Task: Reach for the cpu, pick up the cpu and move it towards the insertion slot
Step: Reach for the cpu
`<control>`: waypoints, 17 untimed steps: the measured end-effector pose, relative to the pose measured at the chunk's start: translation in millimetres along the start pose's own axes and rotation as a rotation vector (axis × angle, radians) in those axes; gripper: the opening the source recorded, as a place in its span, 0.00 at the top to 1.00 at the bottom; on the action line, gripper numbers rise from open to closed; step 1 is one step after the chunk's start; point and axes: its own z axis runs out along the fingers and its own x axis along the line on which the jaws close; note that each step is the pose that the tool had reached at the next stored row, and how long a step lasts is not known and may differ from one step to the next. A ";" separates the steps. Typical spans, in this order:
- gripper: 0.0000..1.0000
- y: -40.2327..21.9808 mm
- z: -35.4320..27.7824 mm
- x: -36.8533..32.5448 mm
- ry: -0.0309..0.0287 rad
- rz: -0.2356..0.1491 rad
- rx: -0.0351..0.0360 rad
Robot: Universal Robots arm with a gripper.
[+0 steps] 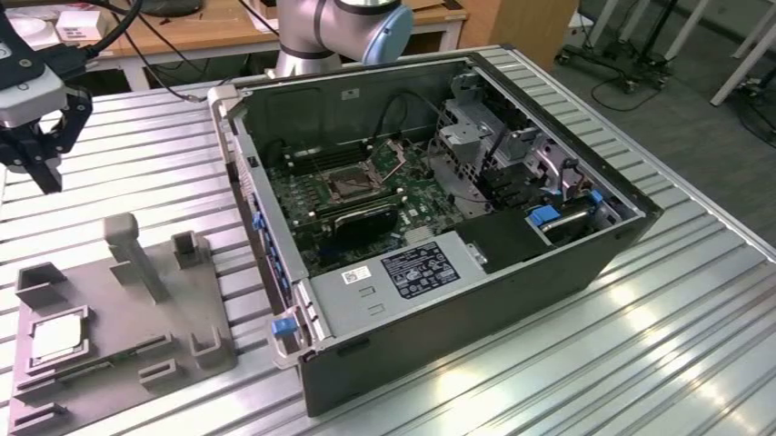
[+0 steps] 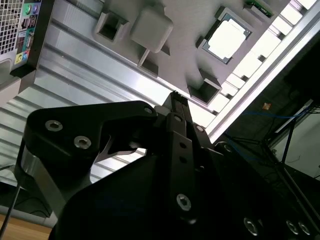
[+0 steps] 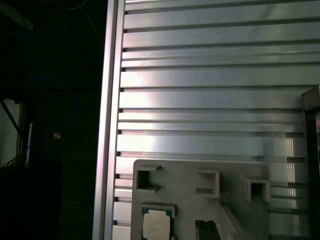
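At the exterior view's left the gripper (image 1: 49, 182) hangs over the bare slatted aluminium table (image 1: 145, 154), tips pointing down and well clear of the surface. Its jaws look drawn together to a single point and hold nothing; the second wrist view gives the same reading, with both linkages meeting at the tip. The cpu (image 1: 57, 341) has not been touched. It lies flat, pale metal face up, in a square recess of the grey plastic tray (image 1: 134, 318). From the jaws it sits lower and off to one side, on the side toward the exterior camera, well apart and not beneath them. A raised corner block of the tray stands roughly between the two. In the first wrist view the cpu (image 3: 156, 225) shows just beside the dark tips, so my judgement is that the gap is mostly sideways travel followed by a descent. The chip is square, so no long axis governs how the jaws must turn; only its edges matter. Further toward the exterior view's right stands the open computer case (image 1: 485, 300). The insertion slot (image 1: 349, 186) sits on its motherboard, dark with a silvery frame. It lies on the opposite side of the jaws from the cpu and farther from them.
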 end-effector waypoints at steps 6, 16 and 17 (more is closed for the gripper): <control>0.89 0.1 -0.1 2.6 0.0001 0.000 0.0000; 0.89 0.1 0.0 3.5 0.0001 0.000 0.0000; 0.89 0.1 0.1 3.9 0.0000 0.000 -0.0001</control>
